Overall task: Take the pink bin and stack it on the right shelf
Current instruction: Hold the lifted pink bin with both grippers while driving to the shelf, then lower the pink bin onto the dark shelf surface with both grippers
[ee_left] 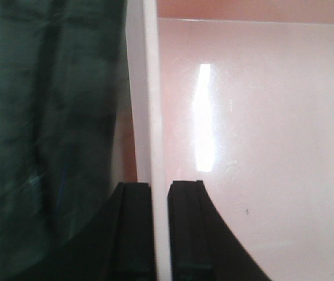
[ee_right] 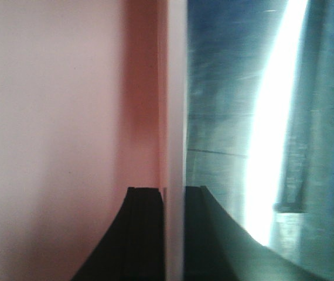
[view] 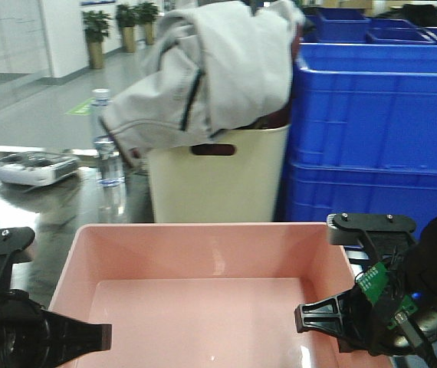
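Gripping one pink bin (view: 203, 257) from both sides, two grippers are at work. The left gripper (ee_left: 160, 196) is clenched on the bin's left wall, one finger outside and one inside. The right gripper (ee_right: 174, 199) is clamped the same way on the right wall. The bin sits low and centred in the front view, its open mouth up and nothing inside it. I cannot tell whether it rests on something or hangs free.

Just behind it stands one tall cream bin (view: 218, 180) with one grey jacket (view: 211, 69) heaped over its top. To the right, two deep blue crates (view: 379, 115) are stacked, with at least two more behind them. To the left, one clear water bottle (view: 107, 157) and one flat white device (view: 34, 167) stand on a shiny metal surface (view: 57, 207). Three potted plants (view: 96, 31) line the far floor.
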`<state>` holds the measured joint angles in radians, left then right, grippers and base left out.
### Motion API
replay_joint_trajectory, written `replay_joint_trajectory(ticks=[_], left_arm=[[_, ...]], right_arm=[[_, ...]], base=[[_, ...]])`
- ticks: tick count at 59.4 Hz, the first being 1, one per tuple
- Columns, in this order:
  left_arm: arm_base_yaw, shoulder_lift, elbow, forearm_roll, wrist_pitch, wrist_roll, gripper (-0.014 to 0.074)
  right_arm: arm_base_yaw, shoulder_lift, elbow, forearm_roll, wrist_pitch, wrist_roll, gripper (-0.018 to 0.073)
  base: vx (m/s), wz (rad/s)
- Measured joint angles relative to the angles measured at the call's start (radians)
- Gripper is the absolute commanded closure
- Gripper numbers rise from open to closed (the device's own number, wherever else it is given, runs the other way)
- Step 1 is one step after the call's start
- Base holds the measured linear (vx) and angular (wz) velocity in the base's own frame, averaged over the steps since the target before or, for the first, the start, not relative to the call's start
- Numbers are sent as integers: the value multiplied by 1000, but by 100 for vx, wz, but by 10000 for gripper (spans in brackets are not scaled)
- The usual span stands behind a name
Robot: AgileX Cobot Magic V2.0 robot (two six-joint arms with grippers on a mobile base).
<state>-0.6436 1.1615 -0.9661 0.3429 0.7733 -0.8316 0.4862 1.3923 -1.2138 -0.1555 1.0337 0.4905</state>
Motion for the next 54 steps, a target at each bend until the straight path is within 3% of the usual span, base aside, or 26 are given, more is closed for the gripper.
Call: replay_joint_trajectory(ticks=[20, 54], left_arm=[[0, 0, 0, 0, -2, 0, 555], [0, 0, 0, 0, -1, 0, 555]], right_arm=[[0, 0, 0, -3, 4, 0, 561], [0, 0, 0, -2, 3, 0, 561]], base=[[8, -32], [0, -1]])
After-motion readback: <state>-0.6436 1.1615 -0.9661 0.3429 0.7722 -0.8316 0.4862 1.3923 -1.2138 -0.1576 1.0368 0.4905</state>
